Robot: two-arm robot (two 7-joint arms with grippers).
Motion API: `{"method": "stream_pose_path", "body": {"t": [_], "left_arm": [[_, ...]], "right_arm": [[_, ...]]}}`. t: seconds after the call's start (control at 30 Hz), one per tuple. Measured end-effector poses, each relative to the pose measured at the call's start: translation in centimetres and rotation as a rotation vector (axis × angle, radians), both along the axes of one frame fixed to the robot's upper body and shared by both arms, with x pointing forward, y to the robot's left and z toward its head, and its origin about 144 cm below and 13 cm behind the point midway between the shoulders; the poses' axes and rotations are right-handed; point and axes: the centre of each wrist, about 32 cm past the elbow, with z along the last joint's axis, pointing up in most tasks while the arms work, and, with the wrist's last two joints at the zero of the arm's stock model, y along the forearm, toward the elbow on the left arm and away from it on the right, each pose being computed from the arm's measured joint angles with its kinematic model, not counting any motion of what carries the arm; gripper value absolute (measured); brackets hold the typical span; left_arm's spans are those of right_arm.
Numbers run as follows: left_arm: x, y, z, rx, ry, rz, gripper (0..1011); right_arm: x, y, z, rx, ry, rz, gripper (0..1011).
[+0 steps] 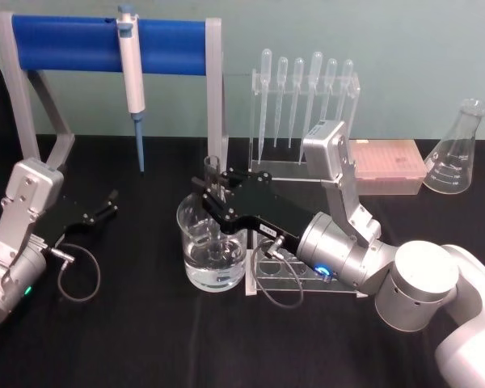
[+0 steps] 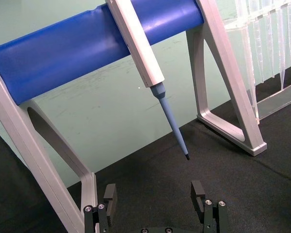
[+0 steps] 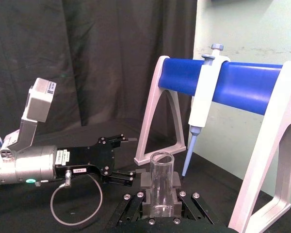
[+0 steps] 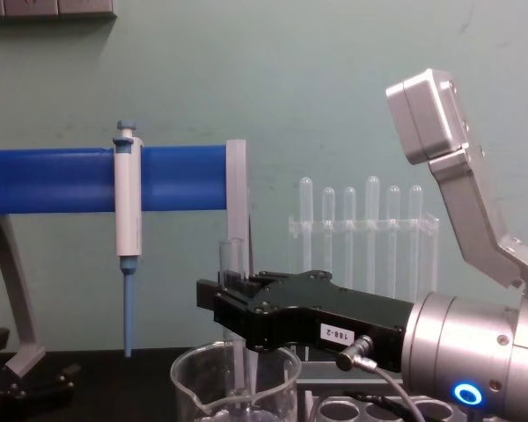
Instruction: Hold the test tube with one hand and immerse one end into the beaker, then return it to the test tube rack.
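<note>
We see a black bench [image 1: 145, 339] with a clear glass beaker [image 1: 196, 242] near its middle, holding clear liquid in its lower part. Directly above the beaker, the right pincer [image 1: 217, 192] reaches in from the beaker's right side. Its black fingers are closed narrowly around the test tube [image 1: 212, 168].

The test tube stands upright. Its open rim rises above the pincer, and its lower part passes down through the beaker's mouth. We cannot tell whether its rounded end touches the liquid. In the right wrist view the tube sits snugly between the two pads [image 3: 145, 183].

Just beside the beaker, on its right and under the right arm, lies the test tube rack [image 1: 268, 263] with round holes. Well to the left of the beaker, the left pincer [image 1: 107, 204] hangs low over the bench, its fingers spread wide and holding nothing.

Behind the beaker is a grey stand [image 1: 214, 81] with a blue bar, from which a white-and-blue pipette [image 1: 133, 81] hangs. Behind the beaker and to its right, a clear holder [image 1: 275, 171] carries a row of thin plastic pipettes [image 1: 307, 81]. Far to the right of the beaker stands a conical flask [image 1: 457, 153].
</note>
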Motion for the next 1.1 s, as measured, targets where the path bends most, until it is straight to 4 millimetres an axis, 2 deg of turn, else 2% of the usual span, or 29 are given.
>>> {"method": "stream_pose_path", "body": {"t": [1.1], "left_arm": [[0.00,0.00,0.00,0.000,0.000,0.000,1000]], "right_arm": [[0.00,0.00,0.00,0.000,0.000,0.000,226]]}}
